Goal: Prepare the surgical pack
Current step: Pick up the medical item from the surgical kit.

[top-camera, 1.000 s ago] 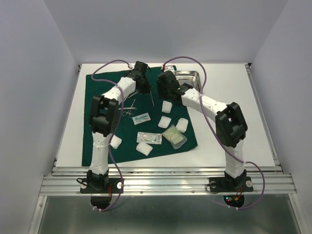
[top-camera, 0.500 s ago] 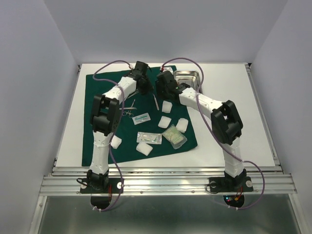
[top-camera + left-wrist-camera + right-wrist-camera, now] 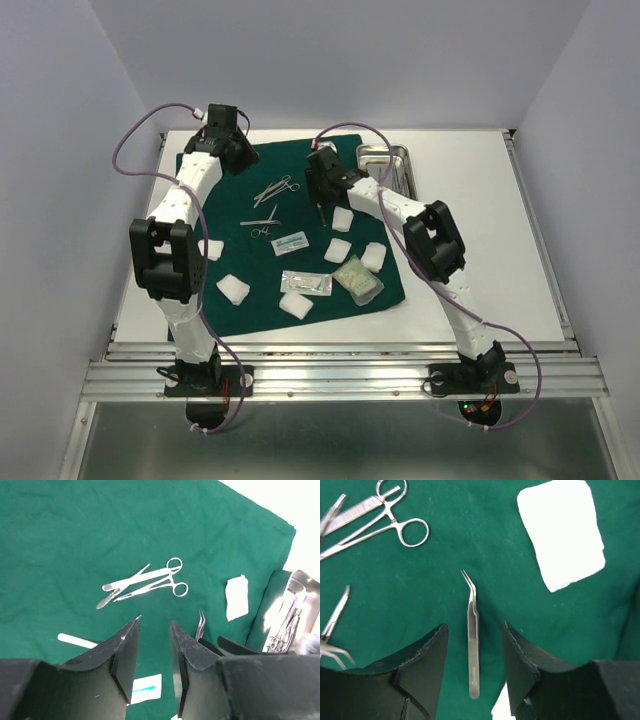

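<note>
The right gripper (image 3: pixel 473 630) is hanging low over the large dark green cloth drape (image 3: pixel 290 160). Its jaws are standing wide, straddling slim bent-tipped steel tweezers (image 3: pixel 473 645) that are lying flat on the cloth and touching neither finger. In the right wrist view, a square white gauze pad (image 3: pixel 562 532) is lying at two o'clock from the tweezers. The ring-handled steel scissors and forceps (image 3: pixel 395 520) are lying crossed at ten o'clock.

Seen from above, the drape is covering the left and middle of the white table (image 3: pixel 480 250). The small rectangular steel tray (image 3: pixel 385 148) is sitting at the drape's one o'clock corner, and the left wrist view shows instruments lying in it.

The left gripper (image 3: pixel 152 660) is hovering over the drape's eleven o'clock corner with its jaws partly apart and holding nothing.

Toward six o'clock from the tweezers, a white blue-printed packet (image 3: pixel 291 240), a clear sealed packet (image 3: pixel 306 283) and a pale green packet (image 3: pixel 358 278) are lying among more gauze pads.
</note>
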You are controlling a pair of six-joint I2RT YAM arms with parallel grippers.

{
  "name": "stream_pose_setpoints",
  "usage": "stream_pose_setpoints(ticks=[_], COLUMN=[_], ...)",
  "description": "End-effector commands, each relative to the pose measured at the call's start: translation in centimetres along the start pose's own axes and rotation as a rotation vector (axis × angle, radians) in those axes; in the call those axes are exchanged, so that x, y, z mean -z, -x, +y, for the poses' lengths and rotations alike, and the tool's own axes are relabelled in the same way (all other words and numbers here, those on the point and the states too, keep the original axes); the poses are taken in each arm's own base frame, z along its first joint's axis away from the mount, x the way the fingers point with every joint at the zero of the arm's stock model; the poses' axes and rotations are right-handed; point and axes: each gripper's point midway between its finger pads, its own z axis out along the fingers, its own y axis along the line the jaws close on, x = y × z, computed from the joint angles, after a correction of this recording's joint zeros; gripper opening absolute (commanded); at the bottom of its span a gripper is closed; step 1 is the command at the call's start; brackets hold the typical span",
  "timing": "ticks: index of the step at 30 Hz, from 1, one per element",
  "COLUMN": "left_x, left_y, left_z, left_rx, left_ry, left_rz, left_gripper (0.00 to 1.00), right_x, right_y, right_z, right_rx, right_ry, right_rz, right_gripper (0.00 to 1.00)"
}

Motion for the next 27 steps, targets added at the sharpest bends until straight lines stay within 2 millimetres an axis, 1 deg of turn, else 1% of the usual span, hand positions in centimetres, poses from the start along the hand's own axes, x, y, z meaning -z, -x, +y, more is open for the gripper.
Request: stream_pose_setpoints(ticks=[1, 2, 3, 5, 8, 9, 10, 11, 12, 13, 14, 15, 16, 18, 19, 20, 23, 24, 25, 27], left_x=[1.7, 1.7, 2.0, 2.1, 2.3, 2.3, 2.4, 2.3, 2.4, 2.4, 2.4, 2.4, 2.5, 2.4, 2.4, 2.3, 2.2, 2.3, 2.2, 2.3], left_y=[-0.6, -0.9, -0.8, -1.1, -1.1, -1.1, -1.0, -1.2, -1.2, -1.2, -1.3, -1.3, -1.3, -1.5, -1.5, -1.6, -2.0, -2.0, -2.1, -2.0], left_z=[0.5, 0.8, 0.8, 1.0, 1.1, 1.1, 1.1, 1.2, 1.2, 1.2, 1.3, 1.2, 1.2, 1.3, 1.3, 1.5, 1.8, 1.7, 1.8, 1.8], left_rx=[-0.056, -0.058, -0.058, -0.058, -0.058, -0.058, -0.058, -0.058, -0.057, -0.057, -0.057, -0.057, -0.057, -0.058, -0.059, -0.058, -0.054, -0.052, -0.053, -0.051], left_ry=[0.015, 0.022, 0.020, 0.017, 0.020, 0.022, 0.021, 0.023, 0.023, 0.023, 0.023, 0.021, 0.020, 0.023, 0.019, 0.022, 0.023, 0.021, 0.022, 0.023], left_rz=[0.013, 0.021, 0.016, 0.018, 0.014, 0.014, 0.013, 0.015, 0.015, 0.017, 0.017, 0.018, 0.019, 0.023, 0.026, 0.031, 0.040, 0.038, 0.039, 0.038], left_gripper=[0.41, 0.41, 0.41, 0.41, 0.41, 0.41, 0.41, 0.41, 0.40, 0.40, 0.40, 0.40, 0.40, 0.40, 0.40, 0.40, 0.40, 0.40, 0.40, 0.40], right_x=[-0.6, -0.8, -1.0, -1.3, -1.6, -1.7, -1.7, -1.6, -1.4, -1.3, -1.0, -0.7, -0.5, 0.5, 0.9, 1.6, 2.9, 4.0, 4.6, 5.1], right_y=[0.4, 0.2, -0.1, -0.6, -1.0, -1.2, -1.1, -1.0, -0.7, -0.4, 0.2, 0.6, 1.1, 2.7, 3.4, 4.5, 6.3, 7.3, 8.2, 9.2], right_z=[0.2, 0.1, 0.0, -0.2, -0.3, -0.3, -0.3, -0.3, -0.3, -0.3, -0.3, -0.4, -0.4, -0.5, -0.5, -0.5, -0.6, -0.7, -0.7, -2.2], right_rx=[0.014, 0.013, 0.016, 0.019, 0.023, 0.026, 0.026, 0.025, 0.023, 0.023, 0.020, 0.020, 0.020, 0.016, 0.015, 0.010, 0.003, -0.002, -0.009, -0.033], right_ry=[0.004, -0.002, -0.006, -0.011, -0.015, -0.017, -0.016, -0.017, -0.016, -0.022, -0.023, -0.027, -0.030, -0.039, -0.038, -0.040, -0.046, -0.043, -0.045, -0.059], right_rz=[0.000, 0.003, 0.008, 0.018, 0.026, 0.030, 0.029, 0.026, 0.020, 0.012, -0.002, -0.011, -0.024, -0.065, -0.081, -0.110, -0.159, -0.185, -0.212, -0.235], right_gripper=[0.51, 0.51, 0.50, 0.49, 0.44, 0.38, 0.35, 0.32, 0.25, 0.21, 0.15, 0.15, 0.11, 0.07, 0.07, 0.06, 0.04, 0.04, 0.04, 0.04])
